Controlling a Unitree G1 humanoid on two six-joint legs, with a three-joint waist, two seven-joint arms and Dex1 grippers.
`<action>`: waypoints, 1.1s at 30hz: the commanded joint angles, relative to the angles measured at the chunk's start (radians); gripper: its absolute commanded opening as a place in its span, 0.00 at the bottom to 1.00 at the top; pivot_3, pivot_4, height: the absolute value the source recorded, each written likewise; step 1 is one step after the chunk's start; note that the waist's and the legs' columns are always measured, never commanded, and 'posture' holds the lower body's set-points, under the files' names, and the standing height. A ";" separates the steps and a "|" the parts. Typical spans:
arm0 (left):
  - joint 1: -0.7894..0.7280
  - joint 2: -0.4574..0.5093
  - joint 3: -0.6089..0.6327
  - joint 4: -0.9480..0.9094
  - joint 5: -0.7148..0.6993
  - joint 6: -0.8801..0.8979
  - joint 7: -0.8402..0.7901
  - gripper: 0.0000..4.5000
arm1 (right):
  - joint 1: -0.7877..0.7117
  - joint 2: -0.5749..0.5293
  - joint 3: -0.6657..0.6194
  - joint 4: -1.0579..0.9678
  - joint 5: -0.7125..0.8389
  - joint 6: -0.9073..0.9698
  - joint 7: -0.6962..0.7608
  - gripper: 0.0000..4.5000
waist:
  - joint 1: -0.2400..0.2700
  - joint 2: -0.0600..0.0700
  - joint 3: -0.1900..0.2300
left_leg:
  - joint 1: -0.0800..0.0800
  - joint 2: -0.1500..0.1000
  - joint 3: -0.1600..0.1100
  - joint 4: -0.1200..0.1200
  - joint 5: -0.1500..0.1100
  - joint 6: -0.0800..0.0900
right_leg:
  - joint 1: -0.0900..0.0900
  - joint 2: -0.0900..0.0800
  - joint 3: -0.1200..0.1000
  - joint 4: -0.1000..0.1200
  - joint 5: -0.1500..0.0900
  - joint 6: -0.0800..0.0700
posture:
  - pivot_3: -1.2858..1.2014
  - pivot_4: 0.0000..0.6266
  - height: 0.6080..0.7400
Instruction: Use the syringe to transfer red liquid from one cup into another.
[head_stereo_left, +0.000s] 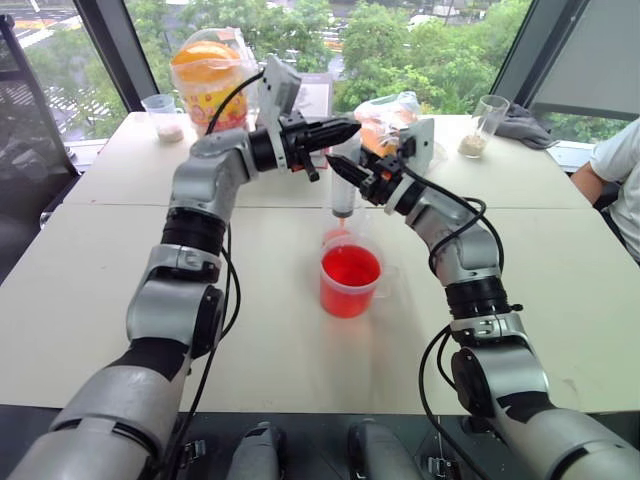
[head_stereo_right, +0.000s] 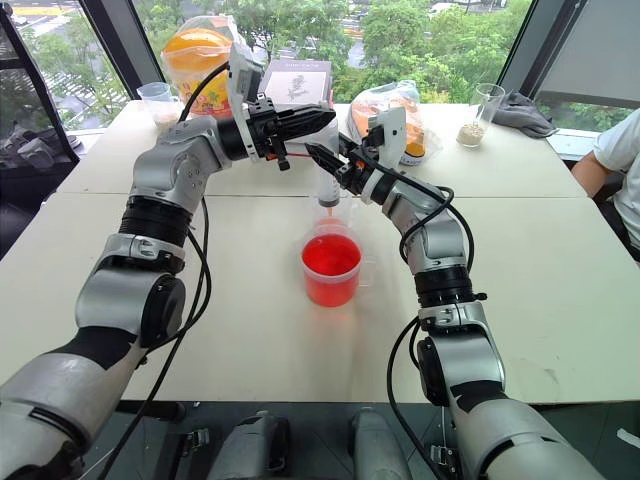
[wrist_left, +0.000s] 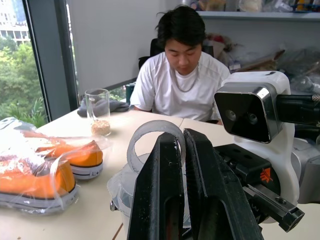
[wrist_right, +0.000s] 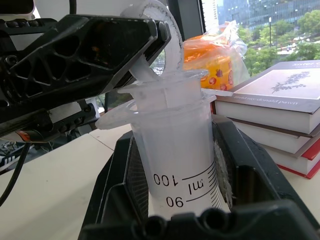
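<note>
The far part of the table (head_stereo_left: 560, 260) carries clutter: a small clear cup with beige grains (head_stereo_left: 162, 116) at the far left, an orange-and-yellow bag (head_stereo_left: 207, 80) beside it, a stack of books (wrist_right: 280, 107), a clear bag holding orange shoes (wrist_left: 45, 167), and a tall glass with beige grains (head_stereo_left: 484, 126) at the far right, next to a grey cloth (head_stereo_left: 525, 125). A person in a white T-shirt (wrist_left: 182, 90) sits at the right edge of the table. None of this lies between the arms and the cups. The syringe (head_stereo_right: 329, 183) hangs upright over the middle of the table, its orange-red tip down, just above the slim clear cup (head_stereo_left: 338, 238). The right gripper (wrist_right: 175, 170) is clamped around the top of the barrel, close under the flange near the scale marks. The left gripper (head_stereo_left: 345, 129) comes in from the left above it, its fingers pressed together on the white plunger's ring. Just nearer than the slim cup stands the wide red cup (head_stereo_left: 350, 281), holding the red liquid (head_stereo_left: 350, 266) well up its wall. The slim cup shows a red tint; how much it holds cannot be told.
</note>
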 joint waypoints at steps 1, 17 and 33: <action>0.046 -0.010 -0.060 0.009 0.041 0.035 -0.015 0.00 | -0.112 -0.019 -0.069 -0.126 0.061 -0.035 -0.019 0.31 | -0.001 0.000 0.000 | 0.000 0.000 0.000 0.000 0.000 0.000 | 0.000 0.000 0.000 0.000 0.000 0.000 | 0.52 0.24 1.00; -0.011 0.085 0.041 -0.142 -0.070 0.166 -0.007 0.87 | -0.051 0.003 -0.038 -0.104 0.054 -0.028 0.002 0.31 | -0.001 0.000 0.000 | 0.000 0.000 0.000 0.000 0.000 0.000 | 0.000 0.000 0.000 0.000 0.000 0.000 | 0.52 0.24 1.00; 0.241 0.245 0.097 -0.492 -0.182 0.359 0.061 1.00 | -0.113 -0.015 -0.103 -0.126 0.131 0.104 -0.056 0.31 | 0.001 0.000 0.000 | 0.000 0.000 0.000 0.000 0.000 0.000 | 0.000 -0.001 0.000 0.001 0.000 0.000 | 0.52 0.24 1.00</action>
